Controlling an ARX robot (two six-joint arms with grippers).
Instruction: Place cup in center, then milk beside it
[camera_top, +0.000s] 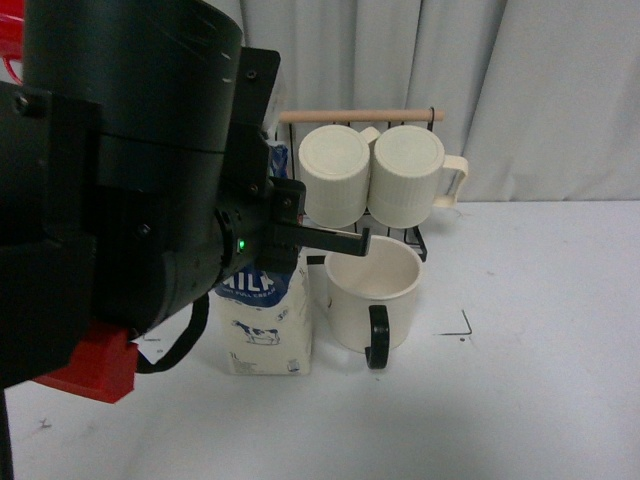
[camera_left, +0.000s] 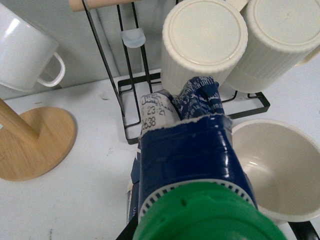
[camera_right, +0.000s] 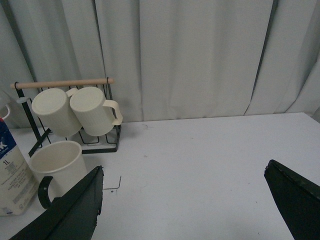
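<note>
Front view faces the curtain; both wrist views share the milk (camera_left: 190, 165) and cup (camera_right: 57, 162).

Pale grey-white curtain (camera_right: 200, 55) in long vertical folds across the whole back, down to the table edge. White tabletop (camera_right: 210, 165) in front of it, matte, with some small dark specks and scuffs. Soft, even light, only faint shadows. Black wire rack (camera_top: 415, 235) with a wooden rod (camera_top: 360, 116) near the curtain. Round wooden base (camera_left: 30, 145) with a wooden post on the table, seen from the left wrist.
</note>
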